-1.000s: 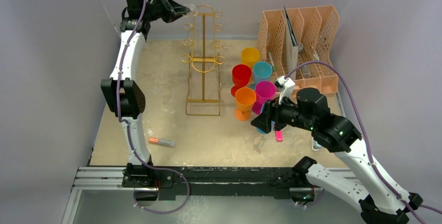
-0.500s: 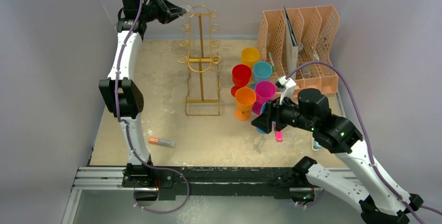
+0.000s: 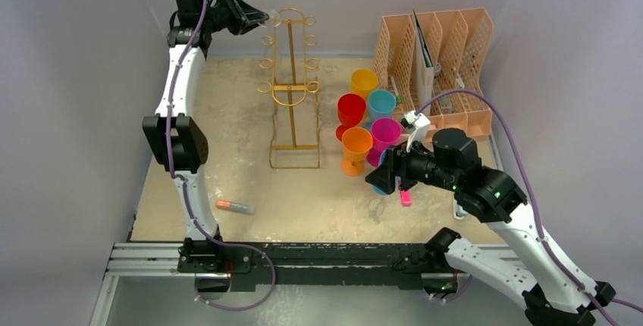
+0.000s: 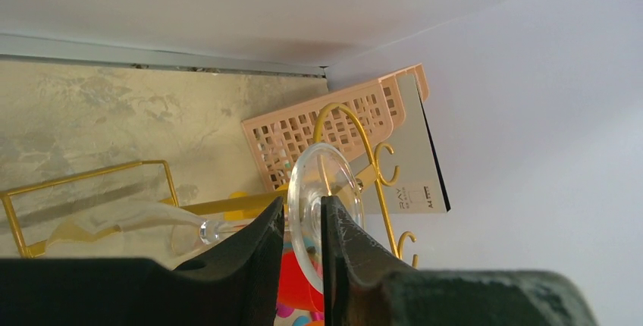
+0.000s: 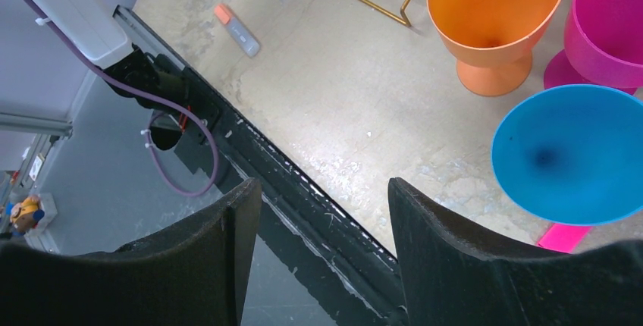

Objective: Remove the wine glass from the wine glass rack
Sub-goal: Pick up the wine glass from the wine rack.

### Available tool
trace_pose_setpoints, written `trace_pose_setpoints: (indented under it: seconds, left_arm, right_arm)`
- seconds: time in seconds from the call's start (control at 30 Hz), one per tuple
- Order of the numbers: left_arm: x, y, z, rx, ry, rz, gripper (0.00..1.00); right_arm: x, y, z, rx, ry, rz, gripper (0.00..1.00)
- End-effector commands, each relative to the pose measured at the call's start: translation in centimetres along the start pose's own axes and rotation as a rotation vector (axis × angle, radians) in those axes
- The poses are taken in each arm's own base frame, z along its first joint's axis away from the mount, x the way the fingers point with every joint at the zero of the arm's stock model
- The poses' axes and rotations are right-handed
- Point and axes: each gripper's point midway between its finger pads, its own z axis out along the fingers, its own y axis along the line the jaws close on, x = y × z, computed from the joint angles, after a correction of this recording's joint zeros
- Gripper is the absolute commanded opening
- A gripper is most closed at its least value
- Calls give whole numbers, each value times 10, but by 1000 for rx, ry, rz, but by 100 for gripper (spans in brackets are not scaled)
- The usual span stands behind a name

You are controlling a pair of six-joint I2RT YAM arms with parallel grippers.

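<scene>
The clear wine glass [image 4: 317, 170] hangs by its round foot near the top of the gold wire wine glass rack [image 3: 293, 106]. Its stem and bowl [image 4: 129, 218] trail away along the rack's post. My left gripper [image 4: 302, 203] is raised high at the rack's top left [image 3: 261, 17]. Its two fingers are closed around the foot, one on each flat face. The gold arch and hooks [image 4: 356, 133] stand just behind the foot. My right gripper [image 5: 318, 189] hovers open and empty near the front rail, just in front of the cups [image 3: 377, 178].
Coloured goblets cluster right of the rack: orange [image 3: 356, 144], magenta [image 3: 386, 130], red [image 3: 351, 106], teal [image 3: 381, 101], yellow [image 3: 364, 79], and a blue one [image 5: 569, 152] under the right arm. A peach file organiser [image 3: 447, 45] stands back right. An orange-capped marker [image 3: 233, 206] lies front left.
My left gripper has shifted slightly left with the glass foot, and the rack's top has leaned left with it. The right arm has not moved.
</scene>
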Motion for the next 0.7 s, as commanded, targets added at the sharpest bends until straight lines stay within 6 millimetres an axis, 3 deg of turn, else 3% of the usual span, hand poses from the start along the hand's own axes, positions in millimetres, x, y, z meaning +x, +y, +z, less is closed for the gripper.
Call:
trace_pose_setpoints:
  seconds: [0.0, 0.23, 0.4, 0.67]
  left_arm:
    - [-16, -37, -23, 23, -58, 113, 22]
    - [-18, -39, -28, -10, -74, 143, 22]
    - [-20, -43, -32, -14, -80, 159, 3]
    - [-28, -54, -34, 38, -98, 123, 0]
  right_arm:
    - [-4, 2, -4, -3, -21, 2, 65]
    - [-5, 3, -3, -6, -18, 3, 65]
    - [-5, 3, -2, -5, -18, 4, 65]
    - [-7, 3, -2, 3, -22, 14, 65]
